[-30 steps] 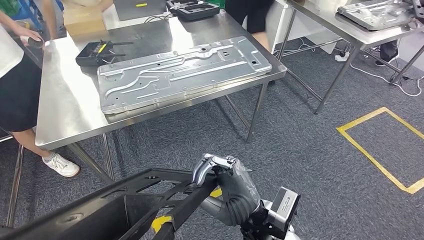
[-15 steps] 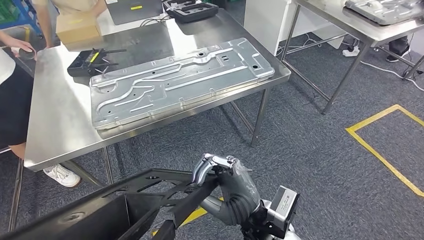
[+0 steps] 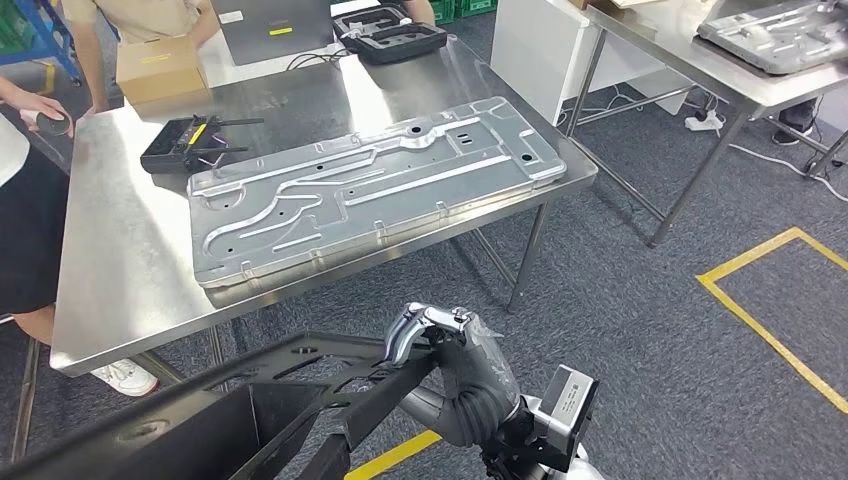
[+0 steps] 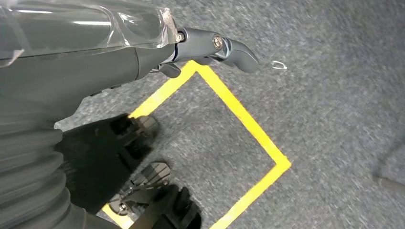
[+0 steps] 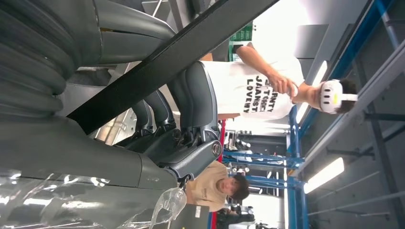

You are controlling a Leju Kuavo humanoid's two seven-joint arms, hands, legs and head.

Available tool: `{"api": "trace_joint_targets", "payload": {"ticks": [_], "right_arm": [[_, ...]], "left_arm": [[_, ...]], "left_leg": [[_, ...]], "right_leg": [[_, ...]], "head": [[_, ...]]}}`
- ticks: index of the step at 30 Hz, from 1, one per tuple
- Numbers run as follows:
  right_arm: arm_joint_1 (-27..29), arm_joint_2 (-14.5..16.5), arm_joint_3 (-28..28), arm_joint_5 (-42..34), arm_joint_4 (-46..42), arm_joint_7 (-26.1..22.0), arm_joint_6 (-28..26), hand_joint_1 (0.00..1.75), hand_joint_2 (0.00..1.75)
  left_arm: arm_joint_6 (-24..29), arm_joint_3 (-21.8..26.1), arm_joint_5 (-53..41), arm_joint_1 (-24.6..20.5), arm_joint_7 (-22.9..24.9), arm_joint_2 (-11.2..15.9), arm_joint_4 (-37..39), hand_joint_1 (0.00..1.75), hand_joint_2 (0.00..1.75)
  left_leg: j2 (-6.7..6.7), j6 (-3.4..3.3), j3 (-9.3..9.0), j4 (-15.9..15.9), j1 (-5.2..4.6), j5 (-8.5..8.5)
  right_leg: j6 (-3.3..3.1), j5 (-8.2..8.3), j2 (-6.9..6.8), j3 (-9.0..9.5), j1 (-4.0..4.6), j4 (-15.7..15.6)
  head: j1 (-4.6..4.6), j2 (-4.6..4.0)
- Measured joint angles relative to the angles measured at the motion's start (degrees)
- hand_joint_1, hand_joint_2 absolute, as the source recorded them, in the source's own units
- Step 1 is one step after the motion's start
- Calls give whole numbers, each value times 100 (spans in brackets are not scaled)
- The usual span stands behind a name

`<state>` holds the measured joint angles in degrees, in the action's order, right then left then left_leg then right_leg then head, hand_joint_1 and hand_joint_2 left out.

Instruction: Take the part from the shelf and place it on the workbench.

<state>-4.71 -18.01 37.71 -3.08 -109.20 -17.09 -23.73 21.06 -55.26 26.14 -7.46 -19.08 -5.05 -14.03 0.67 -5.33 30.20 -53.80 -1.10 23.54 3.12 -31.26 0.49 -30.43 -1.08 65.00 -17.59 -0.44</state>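
The part is a large black open frame [image 3: 250, 410] low in the head view. My right hand [image 3: 455, 365] grips one of its bars at the right end. In the right wrist view the dark fingers [image 5: 191, 100] wrap around that black bar [image 5: 167, 62]. The workbench [image 3: 120, 250] is a steel table ahead, with a big grey stamped metal panel [image 3: 370, 180] lying across it. In the left wrist view my left hand [image 4: 95, 95] hangs over the carpet, thumb out, dark fingers [image 4: 143, 133] curled near a black piece [image 4: 167, 212]. Whether it holds that piece is unclear.
A black controller [image 3: 185, 140], a black case [image 3: 390, 35] and a cardboard box [image 3: 160, 65] sit at the bench's far side. People stand at its left edge and behind it. A second steel table [image 3: 700, 60] stands at the right. Yellow tape [image 3: 770, 330] marks the carpet.
The whole picture has shifted: the camera has moved and the workbench now sits nearer and further right. My right hand keeps the same grip on the black frame.
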Motion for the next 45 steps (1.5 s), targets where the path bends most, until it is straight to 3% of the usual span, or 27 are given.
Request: {"api": "trace_joint_targets", "payload": {"ticks": [2,3,4,5,7,9,12,14,17,18,19,20,21,23,24,25,28,30,32,34,35,36,37,39,40,43,45], "right_arm": [[14,-8,-1,-6,0,0,-3,175,175],[22,-9,-1,-9,0,0,-4,175,175],[26,-9,-1,-11,0,0,-5,175,175],[30,-10,-1,-13,0,0,-6,175,175],[49,-14,-1,-14,7,-2,-7,175,175],[68,-18,1,-16,21,-10,-13,175,175],[69,-15,1,-13,27,-30,-25,175,175],[65,-15,1,-6,26,-39,-29,175,175],[65,-15,1,-3,26,-42,-31,175,175],[64,-15,1,-3,26,-43,-31,175,175],[61,-15,1,-4,26,-43,-29,175,175],[51,-15,1,-7,27,-44,-22,175,175],[35,-13,1,-15,28,-44,-7,175,175],[-12,-4,2,-41,43,-43,48,175,175],[-40,3,3,-54,53,-43,74,175,175],[-64,13,4,-60,64,-46,92,175,175],[-116,41,8,-62,91,-70,98,175,175],[-130,46,9,-63,114,-96,92,175,175],[-126,48,13,-64,133,-122,90,175,175],[-116,48,18,-66,142,-143,89,175,175],[-114,48,20,-66,144,-154,89,175,175],[-110,48,20,-66,145,-162,88,175,175],[-103,48,21,-66,150,-167,87,175,175],[-89,49,22,-68,166,-176,82,175,175],[-84,52,23,-68,173,-184,80,175,175],[-90,64,23,-58,175,-207,81,175,175],[-96,76,24,-44,175,-219,90,175,175]], "left_arm": [[3,-21,-2,-8,8,-3,0,0,175],[5,-30,-2,0,10,-4,0,0,175],[7,-39,-2,9,11,-4,0,0,175],[8,-45,-2,13,11,-5,0,0,175],[11,-51,-1,14,10,-6,0,0,175],[15,-54,5,3,7,-4,-1,0,175],[21,-57,12,-14,2,-3,-2,0,175],[25,-59,12,-23,-3,-5,-2,0,175],[27,-60,13,-23,-5,-8,-2,0,175],[27,-61,13,-19,-2,-8,-2,0,175],[27,-61,13,-18,1,-8,-2,0,175],[27,-62,13,-18,6,-9,-2,0,175],[25,-62,13,-19,14,-9,-2,0,175],[20,-63,13,-16,38,-6,-2,0,175],[18,-66,14,-18,49,-4,-2,0,175],[16,-68,15,-21,56,-2,-2,0,175],[20,-76,20,-57,58,1,-4,0,175],[22,-82,16,-92,57,2,-4,0,175],[25,-92,13,-113,58,3,-4,0,175],[30,-105,11,-113,60,4,-4,0,175],[31,-113,11,-113,61,4,-4,0,175],[32,-123,10,-114,61,4,-4,0,175],[32,-133,9,-116,62,4,-4,0,175],[34,-150,10,-119,77,7,-5,0,175],[36,-155,9,-122,87,9,-6,0,175],[32,-167,-5,-126,97,15,-10,0,175],[17,-178,-18,-131,92,19,-12,0,175]], "left_leg": [[4,-2,-69,0,9,87],[9,11,-121,-1,17,141],[16,30,-189,-3,30,200],[22,57,-271,-6,50,268],[26,131,-409,-24,74,419],[20,217,-486,-28,61,542],[10,304,-500,-134,61,573],[-2,355,-212,-643,84,608],[-12,426,585,-1775,102,1012],[-13,426,771,-1927,102,1130],[-13,406,868,-1878,96,1142],[-12,364,884,-1645,85,1011],[-13,296,847,-1284,61,734],[1,133,763,-563,-27,20],[2,82,721,-355,-71,-203],[4,56,685,-237,-100,-294],[3,20,422,-74,-76,-233],[6,-27,254,-13,-44,-181],[17,-53,153,-6,-38,-96],[40,-40,39,-11,-32,2],[51,-23,-31,-15,-24,60],[58,2,-106,-19,-15,122],[61,32,-174,-33,-15,190],[59,96,-238,-61,-30,315],[57,128,-244,-82,-41,353],[46,218,-238,-167,-34,453],[33,309,-8,-626,4,688]], "right_leg": [[42,-271,-3,-499,-11,587],[68,-330,-7,-660,-20,669],[96,-270,-11,-728,-30,563],[129,-75,-16,-705,-43,279],[174,496,-45,-554,-74,-453],[100,792,-79,-480,-75,-809],[-81,748,-77,-432,-69,-825],[-150,689,-72,-349,-78,-839],[-190,545,-61,-206,-65,-847],[-190,485,-54,-135,-58,-848],[-188,419,-47,-47,-47,-849],[-187,349,-42,54,-30,-852],[-186,277,-39,153,-15,-859],[-163,149,-21,312,6,-874],[-138,99,-9,358,3,-901],[-105,88,4,400,3,-900],[-29,170,1,403,1,-648],[-1,114,-8,78,3,-47],[30,-212,-11,-412,5,580],[76,-467,-13,-706,-4,684],[99,-379,-15,-725,-9,473],[118,-117,-17,-673,-16,119],[126,252,-28,-600,-24,-283],[60,760,-46,-504,-26,-806],[6,848,-51,-501,-21,-884],[-119,836,-47,-472,-33,-887],[-166,813,-48,-439,-52,-891]], "head": [[-1,2],[-1,2],[-1,2],[-1,2],[-5,1],[-15,1],[-22,2],[-23,2],[-24,2],[-24,2],[-24,2],[-25,2],[-25,2],[-23,-1],[-26,-1],[-26,0],[-20,2],[-11,1],[-14,2],[-16,2],[-15,2],[-15,2],[-16,2],[-24,2],[-27,2],[-28,2],[-29,2]]}}
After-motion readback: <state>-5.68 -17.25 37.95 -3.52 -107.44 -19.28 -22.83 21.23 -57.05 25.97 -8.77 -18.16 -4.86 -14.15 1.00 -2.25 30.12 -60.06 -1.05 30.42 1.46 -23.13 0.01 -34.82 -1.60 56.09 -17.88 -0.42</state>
